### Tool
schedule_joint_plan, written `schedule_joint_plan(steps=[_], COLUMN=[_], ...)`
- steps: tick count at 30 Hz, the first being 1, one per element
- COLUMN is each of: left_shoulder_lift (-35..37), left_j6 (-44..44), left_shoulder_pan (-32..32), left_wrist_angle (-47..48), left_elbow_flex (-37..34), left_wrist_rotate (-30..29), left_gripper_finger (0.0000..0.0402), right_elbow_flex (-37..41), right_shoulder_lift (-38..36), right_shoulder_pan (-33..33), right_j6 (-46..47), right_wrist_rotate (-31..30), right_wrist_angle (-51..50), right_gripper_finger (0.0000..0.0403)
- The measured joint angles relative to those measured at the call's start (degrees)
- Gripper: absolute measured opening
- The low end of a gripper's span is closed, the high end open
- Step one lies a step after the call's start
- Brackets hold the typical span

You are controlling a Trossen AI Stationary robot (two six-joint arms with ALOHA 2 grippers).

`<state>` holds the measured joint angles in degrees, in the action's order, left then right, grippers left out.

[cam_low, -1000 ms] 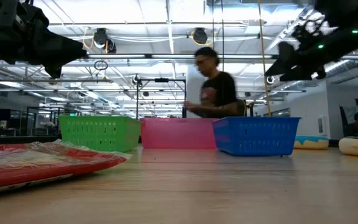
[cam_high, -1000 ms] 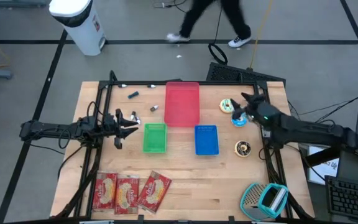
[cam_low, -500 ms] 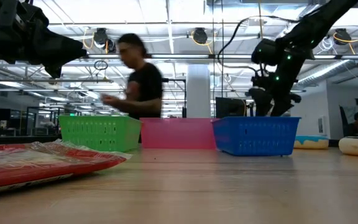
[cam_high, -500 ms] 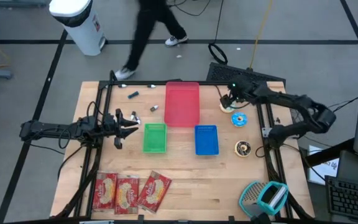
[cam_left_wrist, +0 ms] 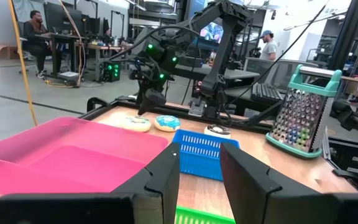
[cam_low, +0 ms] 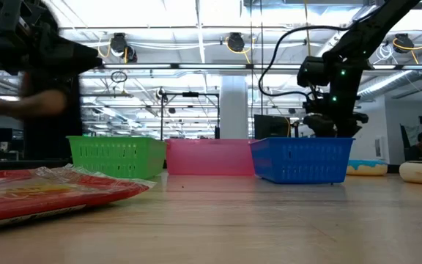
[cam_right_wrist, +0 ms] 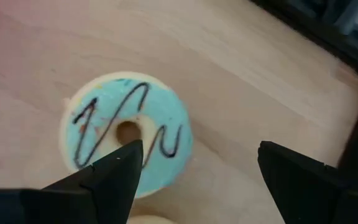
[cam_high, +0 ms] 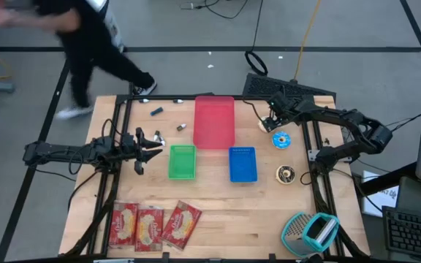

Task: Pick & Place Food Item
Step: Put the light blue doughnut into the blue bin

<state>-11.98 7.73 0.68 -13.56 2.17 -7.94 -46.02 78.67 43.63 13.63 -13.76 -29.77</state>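
Three doughnuts lie flat on the table at the far right: a pale blue-iced one (cam_high: 281,139) (cam_right_wrist: 126,134) with a dark squiggle, a brighter blue one, and a chocolate-topped one (cam_high: 286,174). My right gripper (cam_high: 272,121) (cam_right_wrist: 197,168) hangs open above the two blue doughnuts, pointing steeply down and touching nothing. In the right wrist view the pale blue doughnut shows beside one finger (cam_right_wrist: 107,177). My left gripper (cam_high: 157,142) (cam_left_wrist: 201,171) waits level at the table's left, its fingers apart with nothing between them.
A pink tray (cam_high: 214,120), a green basket (cam_high: 182,161) and a blue basket (cam_high: 243,164) stand mid-table. Red snack packets (cam_high: 152,225) lie at the near left, and a teal grater (cam_high: 309,234) at the near right. A person (cam_high: 86,44) walks beyond the far edge.
My right gripper has swung a little toward the table's left and far edge, come down and tipped from nearly level to steeply downward over the doughnuts, staying open. The person behind the table has walked toward the left.
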Motion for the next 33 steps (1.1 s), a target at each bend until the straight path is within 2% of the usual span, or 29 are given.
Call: schedule_joint_plan(steps=[11, 14, 17, 26, 33], left_shoulder_lift=[0.02, -0.01, 0.02, 0.02, 0.02], left_j6=[0.00, 0.00, 0.00, 0.00, 0.00], left_shoulder_pan=[0.01, 0.01, 0.01, 0.01, 0.01], left_wrist_angle=[0.00, 0.02, 0.00, 0.00, 0.00], left_elbow_flex=[0.01, 0.01, -0.01, 0.01, 0.00], left_wrist_rotate=[-0.02, -0.02, -0.02, 0.00, 0.00], left_gripper_finger=[0.0115, 0.0115, 0.0115, 0.0115, 0.0115], right_elbow_flex=[0.04, 0.04, 0.04, 0.07, 0.07], right_shoulder_lift=[5.93, 7.17, 8.01, 8.39, 7.64], right_shoulder_pan=[0.66, 0.75, 0.82, 0.99, 0.95], right_j6=[-1.02, -1.01, -0.98, -0.88, -2.35], right_wrist_rotate=[0.17, 0.28, 0.60, 7.80, 8.09], right_wrist_angle=[5.08, 5.99, 6.04, 5.95, 6.06], right_gripper_finger=[0.0303, 0.0291, 0.0268, 0.0172, 0.0094])
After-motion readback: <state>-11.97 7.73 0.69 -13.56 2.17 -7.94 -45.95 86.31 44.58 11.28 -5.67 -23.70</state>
